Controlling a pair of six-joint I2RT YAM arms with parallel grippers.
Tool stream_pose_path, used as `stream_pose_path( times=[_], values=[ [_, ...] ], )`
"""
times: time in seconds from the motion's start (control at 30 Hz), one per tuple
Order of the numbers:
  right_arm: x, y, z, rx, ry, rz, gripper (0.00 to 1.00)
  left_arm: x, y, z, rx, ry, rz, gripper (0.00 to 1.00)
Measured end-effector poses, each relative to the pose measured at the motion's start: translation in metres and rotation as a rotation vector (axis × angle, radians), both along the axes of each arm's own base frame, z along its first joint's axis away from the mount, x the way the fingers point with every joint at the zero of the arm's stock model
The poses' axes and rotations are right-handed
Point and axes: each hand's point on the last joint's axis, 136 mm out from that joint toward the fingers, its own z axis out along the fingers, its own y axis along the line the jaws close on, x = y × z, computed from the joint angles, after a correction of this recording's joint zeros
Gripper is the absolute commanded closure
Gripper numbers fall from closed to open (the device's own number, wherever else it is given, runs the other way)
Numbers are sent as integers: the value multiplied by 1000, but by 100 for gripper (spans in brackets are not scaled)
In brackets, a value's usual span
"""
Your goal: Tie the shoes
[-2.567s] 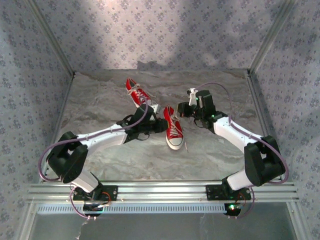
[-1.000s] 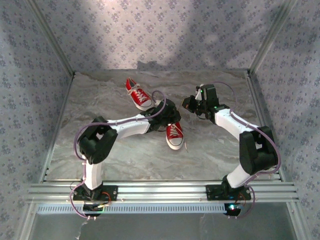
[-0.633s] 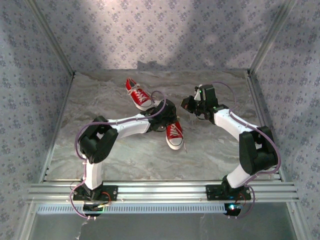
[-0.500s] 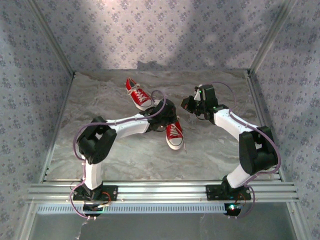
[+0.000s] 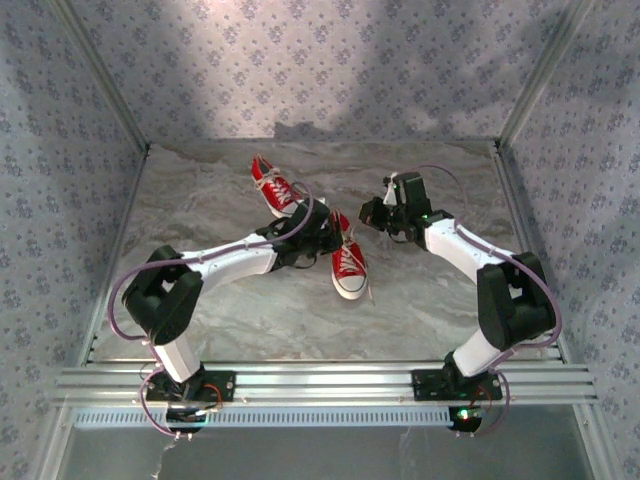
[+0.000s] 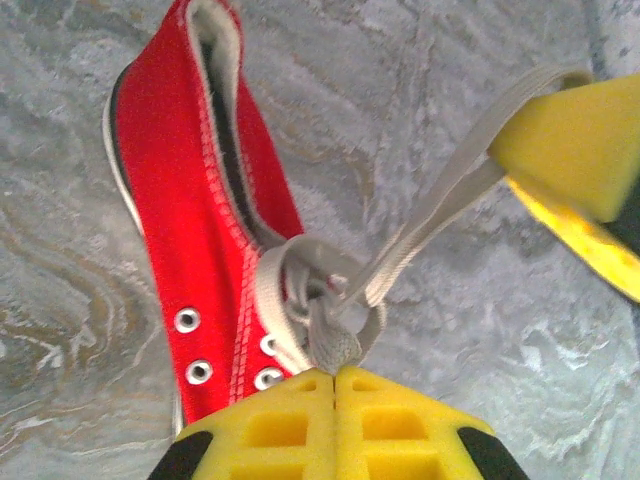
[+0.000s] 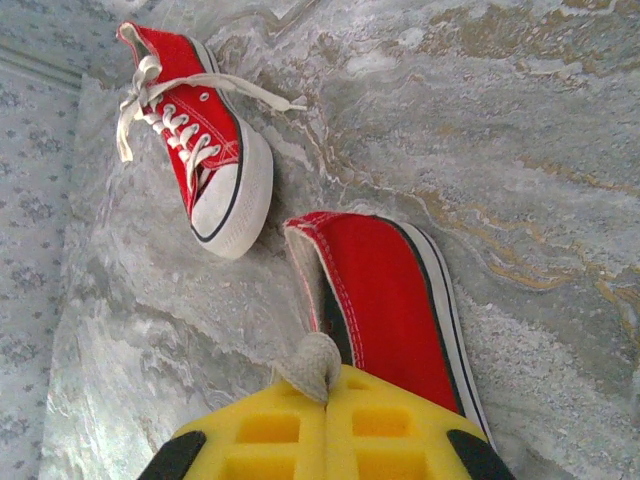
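Your left gripper (image 6: pixel 335 372), bottom centre of its wrist view, is clamped on the white lace (image 6: pixel 322 335) at the near shoe (image 5: pixel 349 268), mid-frame in the top view. Your right gripper (image 7: pixel 328 385) pinches a lace end (image 7: pixel 312 365). The second shoe (image 5: pixel 277 190) lies to the upper left.

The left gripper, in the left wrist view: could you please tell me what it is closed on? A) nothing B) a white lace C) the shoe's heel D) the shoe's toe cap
B: the left gripper is shut, with a white lace of the red shoe pinched between its closed jaws.
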Motion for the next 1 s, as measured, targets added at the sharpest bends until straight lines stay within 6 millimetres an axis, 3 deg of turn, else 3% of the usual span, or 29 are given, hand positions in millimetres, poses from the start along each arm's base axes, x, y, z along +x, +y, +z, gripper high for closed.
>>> stream_pose_path(
  times=[0.3, 0.6, 0.77, 0.87, 1.0],
  values=[
    [-16, 15, -7, -80, -3, 82, 100, -2, 20, -25, 38, 56, -16, 100],
    [-19, 8, -17, -171, -7, 86, 100, 4, 20, -55, 54, 110, -39, 100],
    [-19, 7, -12, -181, -30, 91, 100, 4, 19, -57, 46, 121, -45, 84],
    [-20, 7, -4, -180, -54, 94, 100, 5, 20, -55, 45, 117, -38, 68],
    [-20, 7, 0, -178, -65, 96, 100, 7, 24, -41, 43, 89, -16, 56]
  ],
)
